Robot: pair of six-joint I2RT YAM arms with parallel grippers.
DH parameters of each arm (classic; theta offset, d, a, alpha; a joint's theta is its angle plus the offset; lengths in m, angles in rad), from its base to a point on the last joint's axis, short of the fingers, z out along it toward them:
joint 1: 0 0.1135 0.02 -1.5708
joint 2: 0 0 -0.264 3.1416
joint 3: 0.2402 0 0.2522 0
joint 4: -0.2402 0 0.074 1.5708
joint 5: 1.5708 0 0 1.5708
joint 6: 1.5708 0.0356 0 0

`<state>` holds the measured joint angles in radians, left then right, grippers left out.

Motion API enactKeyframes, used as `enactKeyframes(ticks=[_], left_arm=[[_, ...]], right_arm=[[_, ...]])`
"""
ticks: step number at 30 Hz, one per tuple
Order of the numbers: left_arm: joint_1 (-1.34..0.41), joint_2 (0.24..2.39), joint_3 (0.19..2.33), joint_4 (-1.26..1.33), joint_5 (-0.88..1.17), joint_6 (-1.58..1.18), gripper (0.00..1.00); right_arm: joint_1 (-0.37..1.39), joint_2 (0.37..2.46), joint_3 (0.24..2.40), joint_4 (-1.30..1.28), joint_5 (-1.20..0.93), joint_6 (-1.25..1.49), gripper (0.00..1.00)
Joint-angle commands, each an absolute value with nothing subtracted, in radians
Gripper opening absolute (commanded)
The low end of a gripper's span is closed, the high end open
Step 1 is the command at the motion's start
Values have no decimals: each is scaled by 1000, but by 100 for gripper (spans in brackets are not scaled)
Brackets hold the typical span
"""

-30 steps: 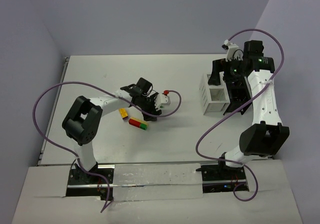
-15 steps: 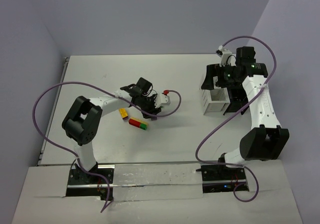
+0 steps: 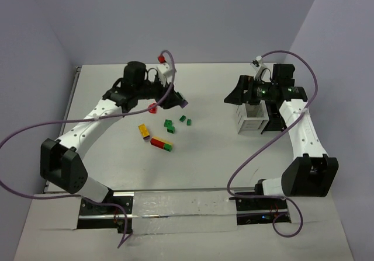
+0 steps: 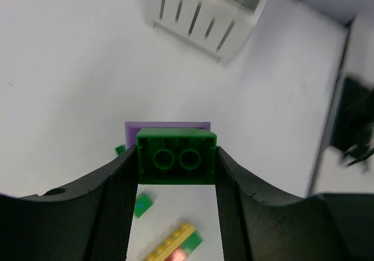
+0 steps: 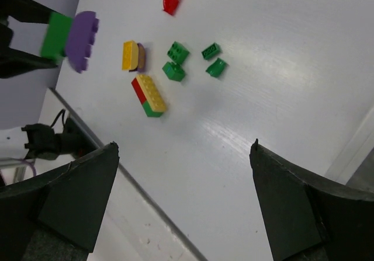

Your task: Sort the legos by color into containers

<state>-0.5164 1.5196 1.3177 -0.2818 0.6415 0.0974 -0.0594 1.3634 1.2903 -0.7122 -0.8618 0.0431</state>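
One green brick (image 4: 176, 166) is clamped between the fingers (image 4: 120, 191) of the left pincer (image 4: 176, 156). The pincer is closed partway, pressing on the brick's two opposite sides. A purple plate (image 4: 168, 126) is stuck to the far face of the brick and juts out past it. The pair hangs in the air above the bench (image 3: 105, 156), left of centre, between the loose pieces and the far edge.

The remaining loose pieces lie on the bench around its middle, a little toward the left edge:
- Four small green bricks (image 5: 179, 52) sit close together in a loose cluster, none stacked on another.
- A yellow brick (image 5: 130, 55) lies just beside them toward the left edge, with a small darker piece touching one side whose colour is hard to tell.
- A short stack (image 5: 149, 94) lies nearest the near edge of the group. It has a yellow top over a red side, with a green end.
- A red curved piece (image 5: 170, 1) lies alone on the far side of the cluster, close under the left arm.

A white box (image 3: 251, 118) with slatted sides stands toward the right edge of the bench, well apart from the loose pieces. What lies in its compartments cannot be made out.

The right pincer (image 5: 187, 197) has its fingers spread wide with nothing between them. It hangs in the air just beside the box, on the side facing the middle of the bench.
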Motion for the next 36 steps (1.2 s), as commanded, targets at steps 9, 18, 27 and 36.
enactKeyframes(ticks=[9, 18, 27, 36], left_arm=[[-295, 1521, 1207, 330, 1036, -1100, 0], [-293, 1492, 1098, 466, 1019, -1310, 0], [-293, 1465, 1054, 463, 1019, -1336, 0], [-299, 1466, 1046, 478, 1022, -1364, 0]], right_arm=[[234, 1214, 1364, -473, -706, -103, 100], [569, 1358, 1535, -541, -382, -198, 100], [660, 1444, 1621, -601, -331, -236, 100], [675, 1511, 1664, -606, -304, -252, 96]])
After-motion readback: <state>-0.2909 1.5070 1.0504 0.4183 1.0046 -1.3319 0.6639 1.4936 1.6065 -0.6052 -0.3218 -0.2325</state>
